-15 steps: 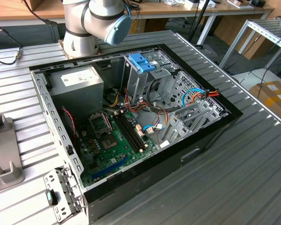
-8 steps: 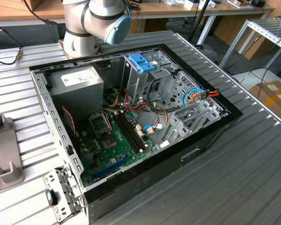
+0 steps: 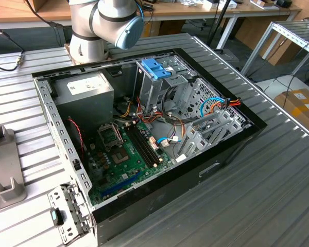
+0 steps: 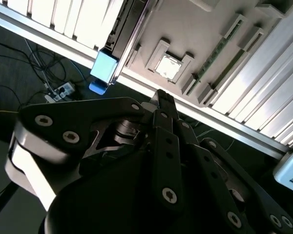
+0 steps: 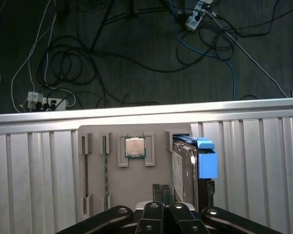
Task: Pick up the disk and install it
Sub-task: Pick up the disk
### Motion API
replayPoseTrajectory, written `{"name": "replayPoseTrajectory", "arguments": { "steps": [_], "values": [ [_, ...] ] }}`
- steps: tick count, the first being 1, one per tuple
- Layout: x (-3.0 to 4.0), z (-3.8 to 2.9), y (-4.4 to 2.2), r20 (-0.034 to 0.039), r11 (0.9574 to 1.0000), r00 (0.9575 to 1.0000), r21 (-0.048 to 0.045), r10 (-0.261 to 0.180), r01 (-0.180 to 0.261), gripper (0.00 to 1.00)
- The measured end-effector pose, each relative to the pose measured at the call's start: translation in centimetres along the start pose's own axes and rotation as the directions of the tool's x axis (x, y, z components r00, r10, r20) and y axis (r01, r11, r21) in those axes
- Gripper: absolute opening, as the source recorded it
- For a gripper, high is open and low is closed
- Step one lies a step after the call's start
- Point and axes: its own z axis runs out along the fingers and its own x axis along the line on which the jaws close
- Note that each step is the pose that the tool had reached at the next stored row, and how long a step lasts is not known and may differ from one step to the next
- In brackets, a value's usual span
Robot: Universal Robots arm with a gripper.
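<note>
gripper (image 5: pixel 162 187): fingers together, holding nothing | disk (image 5: pixel 185 168): on edge in grey holder (image 5: pixel 136 187), just beside gripper, long axis running straight away from it | open computer case (image 3: pixel 159 198): centre of exterior view

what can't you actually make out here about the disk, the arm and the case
- disk: first wrist view, its near end is hidden behind the gripper; second wrist view, the picture edge cuts it off.
- arm: exterior view, cut off by the top edge.
- drive cage inside: exterior view, hidden by its own walls.
</note>
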Motion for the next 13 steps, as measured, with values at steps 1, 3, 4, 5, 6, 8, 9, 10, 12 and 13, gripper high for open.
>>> {"name": "replayPoseTrajectory", "arguments": {
  "steps": [1, 3, 4, 5, 6, 8, 9, 10, 12, 13],
  "values": [
    [0.0, 0.0, 0.0, -0.0002, 1.0, 1.0, -0.0001, -0.004, 0.004, 0.1],
    [0.0, 0.0, 0.0, -0.0007, 0.9999, 0.9999, -0.0003, -0.015, 0.015, 0.1],
    [0.0, 0.0, 0.0, -0.0009, 0.9998, 0.9998, -0.0004, -0.02, 0.02, 0.1],
    [0.0, 0.0, 0.0, -0.0011, 0.9997, 0.9997, -0.0006, -0.026, 0.026, 0.1],
    [0.0, 0.0, 0.0, -0.0012, 0.9996, 0.9996, -0.0007, -0.028, 0.028, 0.1],
    [-0.01, 0.05, -0.02, -0.001, 0.9997, 0.9997, -0.0003, -0.024, 0.024, 0.1],
    [-0.01, 0.11, -0.02, -0.0001, 1.0, 1.0, -0.0001, 0.0, 0.0, 0.1],
    [0.0, 0.17, -0.03, 0.0008, 0.9998, 0.9998, 0.0005, 0.018, -0.018, 0.1],
    [0.0, 0.29, -0.03, 0.0027, 0.9982, 0.9982, 0.0014, 0.061, -0.061, 0.1],
    [0.0, 0.35, -0.03, 0.0035, 0.9969, 0.9969, 0.0019, 0.078, -0.078, 0.1]
  ]
}}
